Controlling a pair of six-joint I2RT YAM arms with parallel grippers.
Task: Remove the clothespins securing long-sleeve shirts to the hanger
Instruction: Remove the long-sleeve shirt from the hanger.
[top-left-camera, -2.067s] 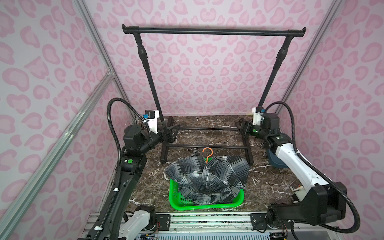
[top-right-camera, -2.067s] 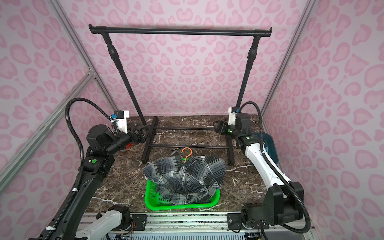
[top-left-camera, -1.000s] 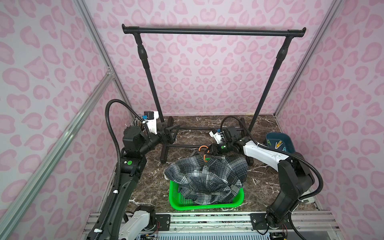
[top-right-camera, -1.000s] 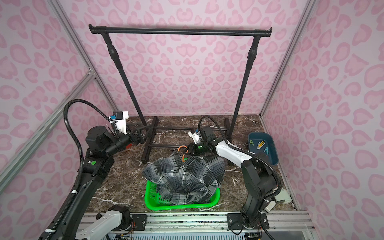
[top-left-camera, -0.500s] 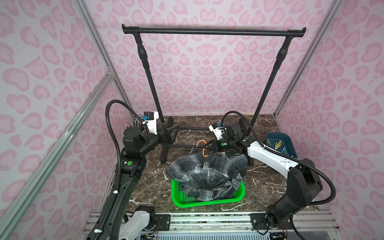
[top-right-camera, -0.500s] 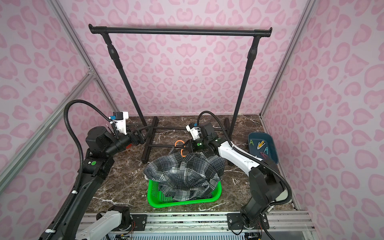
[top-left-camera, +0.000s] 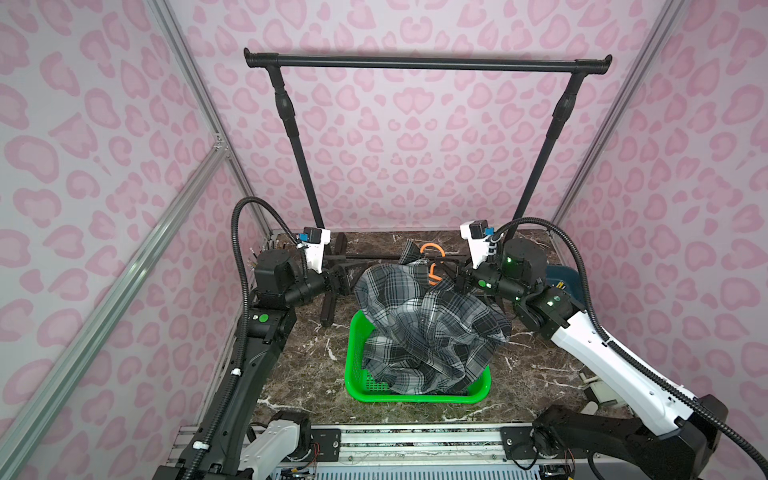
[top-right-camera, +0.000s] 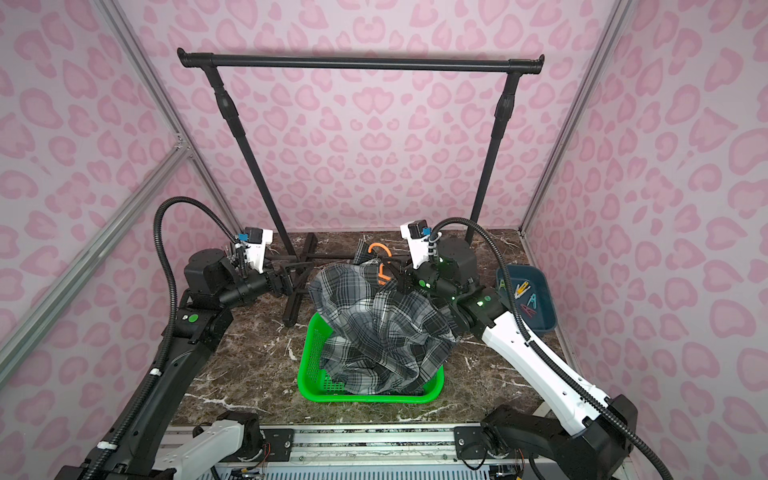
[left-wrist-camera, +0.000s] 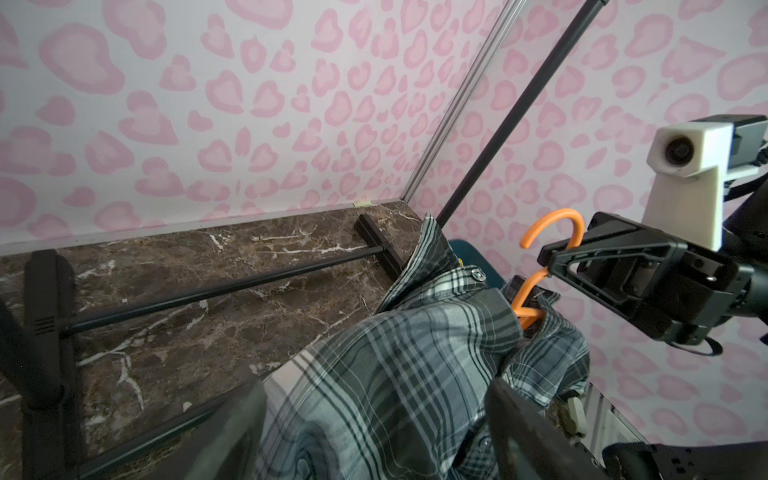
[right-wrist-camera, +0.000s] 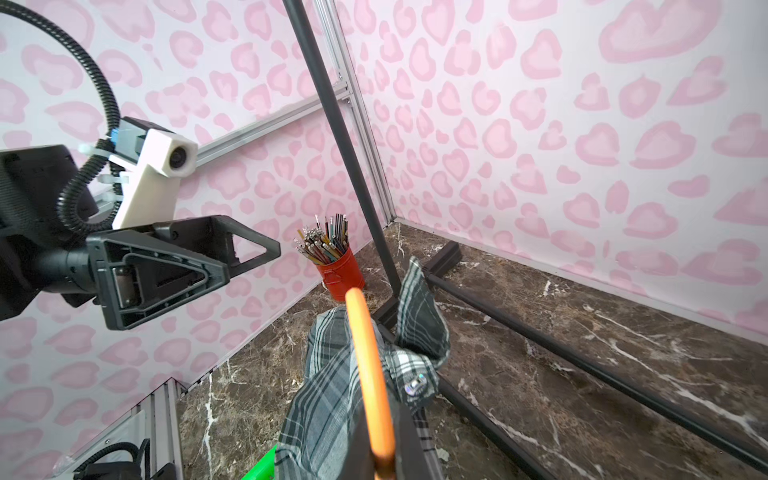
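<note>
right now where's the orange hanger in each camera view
both top views: hanger pokes out of the shirt collar, mid-scene, beyond the green basket
left wrist: hook above the collar, neck in the right gripper
right wrist: close-up orange bar over the shirt, red cup beyond
shared landmark: the plaid shirt

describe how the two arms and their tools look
The left arm is mostly black with a green dot; the right arm has a white long link, black joints and green lights. Each has a black ribbed cable and a white camera block at the wrist. The left tool and right tool are black plastic with triangular cut-outs.
</note>
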